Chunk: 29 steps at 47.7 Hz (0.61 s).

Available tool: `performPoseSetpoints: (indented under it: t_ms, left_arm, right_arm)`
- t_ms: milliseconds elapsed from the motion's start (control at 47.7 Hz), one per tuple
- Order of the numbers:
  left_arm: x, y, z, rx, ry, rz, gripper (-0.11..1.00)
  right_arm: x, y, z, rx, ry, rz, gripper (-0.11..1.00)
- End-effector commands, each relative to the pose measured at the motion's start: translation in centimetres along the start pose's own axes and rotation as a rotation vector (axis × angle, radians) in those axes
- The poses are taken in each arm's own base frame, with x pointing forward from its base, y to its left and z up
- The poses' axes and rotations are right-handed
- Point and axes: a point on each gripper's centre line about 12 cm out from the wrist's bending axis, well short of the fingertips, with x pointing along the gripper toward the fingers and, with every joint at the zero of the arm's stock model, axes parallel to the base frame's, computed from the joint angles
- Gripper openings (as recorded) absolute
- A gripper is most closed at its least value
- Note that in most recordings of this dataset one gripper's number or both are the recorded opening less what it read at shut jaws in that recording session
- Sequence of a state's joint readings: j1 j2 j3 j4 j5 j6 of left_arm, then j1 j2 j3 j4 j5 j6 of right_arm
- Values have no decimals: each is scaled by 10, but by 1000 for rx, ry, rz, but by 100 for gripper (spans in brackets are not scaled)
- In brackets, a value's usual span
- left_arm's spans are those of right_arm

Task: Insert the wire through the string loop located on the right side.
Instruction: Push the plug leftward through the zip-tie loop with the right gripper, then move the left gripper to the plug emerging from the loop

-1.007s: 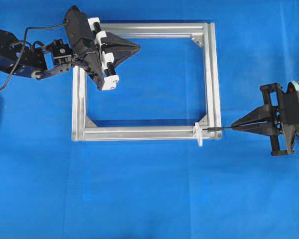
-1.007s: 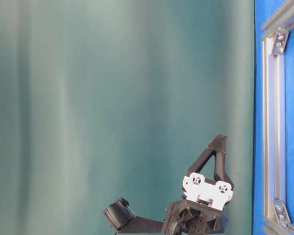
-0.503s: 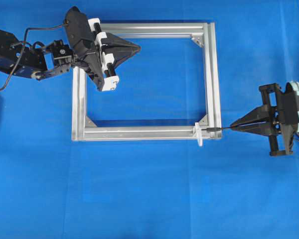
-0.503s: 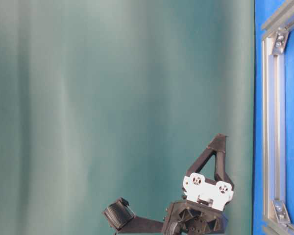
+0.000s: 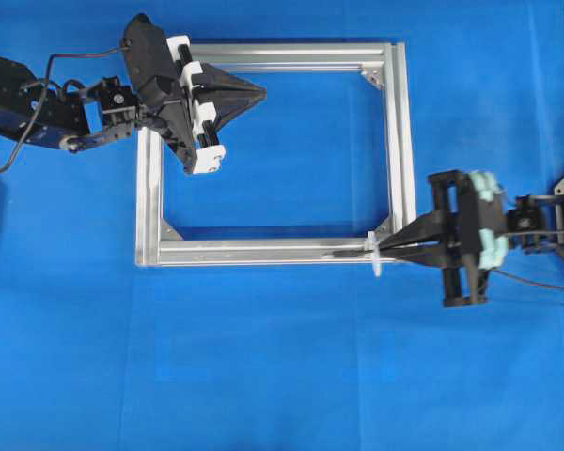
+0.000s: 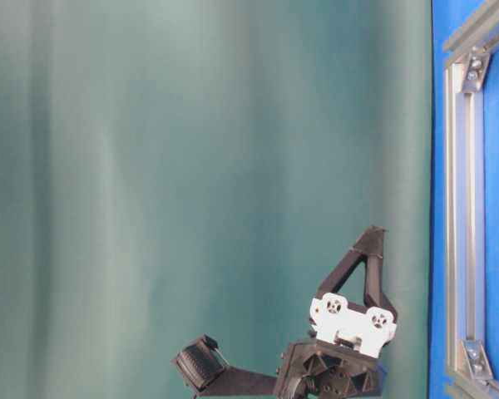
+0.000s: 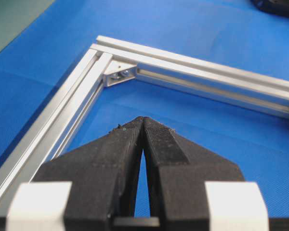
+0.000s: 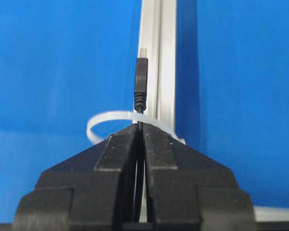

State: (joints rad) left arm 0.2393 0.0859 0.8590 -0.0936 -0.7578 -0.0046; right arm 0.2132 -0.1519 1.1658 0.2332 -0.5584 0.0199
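Notably, no legible writing on frame (image 5: pixel 399 141).

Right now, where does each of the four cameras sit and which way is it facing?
Overhead: above, looking down at aluminium frame, both arms, right tool.
Table-level: turned sideways, mostly green backdrop; one arm's tool shows.
Left wrist: behind shut left tool, facing a frame corner.
Right wrist: behind right tool gripping the wire, plug past the string loop.
Shared: all show the frame.
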Motion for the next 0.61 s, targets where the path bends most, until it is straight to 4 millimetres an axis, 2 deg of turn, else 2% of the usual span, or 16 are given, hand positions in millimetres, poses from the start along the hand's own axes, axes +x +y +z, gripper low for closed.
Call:
performPoseSetpoints:
  t_ms: [0, 378, 503, 587]
  left_arm:
    - [1, -3, 16, -1, -49, -10, 0]
    - [0, -16, 14, 4, -45, -43, 0]
    - [-2, -34, 13, 11, -41, -90, 0]
    - [-6, -53, 8, 21, -30, -142, 0]
  right_arm:
    - [9, 3, 12, 2, -32, 3, -3]
    - [11, 3, 10, 1, -24, 2, -3]
    - [11, 3, 10, 1, -24, 2, -3]
    - [11, 3, 10, 0, -24, 3, -3]
